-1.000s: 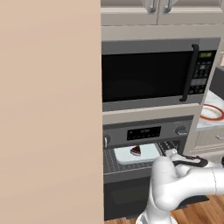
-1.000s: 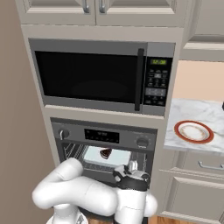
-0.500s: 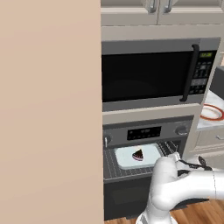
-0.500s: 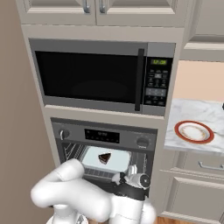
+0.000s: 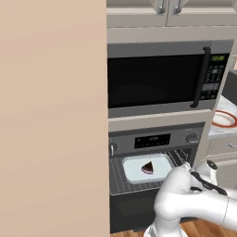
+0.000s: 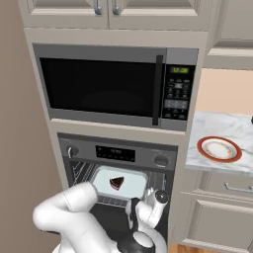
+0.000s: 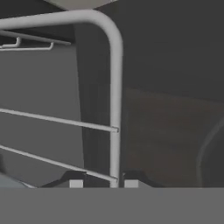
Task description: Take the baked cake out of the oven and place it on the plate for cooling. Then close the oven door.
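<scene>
Cake sits on the pale tray on the oven rack, which is drawn out. Plate on the counter is bare. Gripper straddles the rack's front wire, fingers narrowly parted; whether they grip, cannot tell. All 3 steps outstanding: lift, plate, close door

A big black microwave sits in the wall. Cupboard doors are above it. A pale tray lies on thin wires.
</scene>
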Controlling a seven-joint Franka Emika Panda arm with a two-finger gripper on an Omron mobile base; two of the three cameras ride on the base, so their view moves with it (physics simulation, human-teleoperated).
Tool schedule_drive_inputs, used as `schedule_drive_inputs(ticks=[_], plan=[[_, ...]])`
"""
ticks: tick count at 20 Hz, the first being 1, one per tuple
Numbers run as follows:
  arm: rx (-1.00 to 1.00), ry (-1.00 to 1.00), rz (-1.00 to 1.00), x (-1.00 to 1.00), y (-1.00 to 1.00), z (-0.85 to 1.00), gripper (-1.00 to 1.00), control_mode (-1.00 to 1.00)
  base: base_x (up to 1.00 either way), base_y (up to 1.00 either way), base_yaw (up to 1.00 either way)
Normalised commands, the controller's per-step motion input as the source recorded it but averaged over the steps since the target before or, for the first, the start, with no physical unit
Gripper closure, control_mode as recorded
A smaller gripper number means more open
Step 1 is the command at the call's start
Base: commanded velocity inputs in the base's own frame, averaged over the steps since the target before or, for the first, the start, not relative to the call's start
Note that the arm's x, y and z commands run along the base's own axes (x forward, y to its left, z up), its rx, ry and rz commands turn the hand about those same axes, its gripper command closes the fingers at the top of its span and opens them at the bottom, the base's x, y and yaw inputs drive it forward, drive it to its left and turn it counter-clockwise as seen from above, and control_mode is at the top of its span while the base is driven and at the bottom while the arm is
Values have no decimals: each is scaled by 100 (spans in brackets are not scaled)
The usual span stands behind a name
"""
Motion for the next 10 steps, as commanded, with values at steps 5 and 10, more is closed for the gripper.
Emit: schedule_drive_inputs(ticks=[5,10], plan=[[0,19,0,-47,-18,-21,100,-100,0,0,0],[0,16,0,-51,-18,-25,100,-100,0,0,0]])
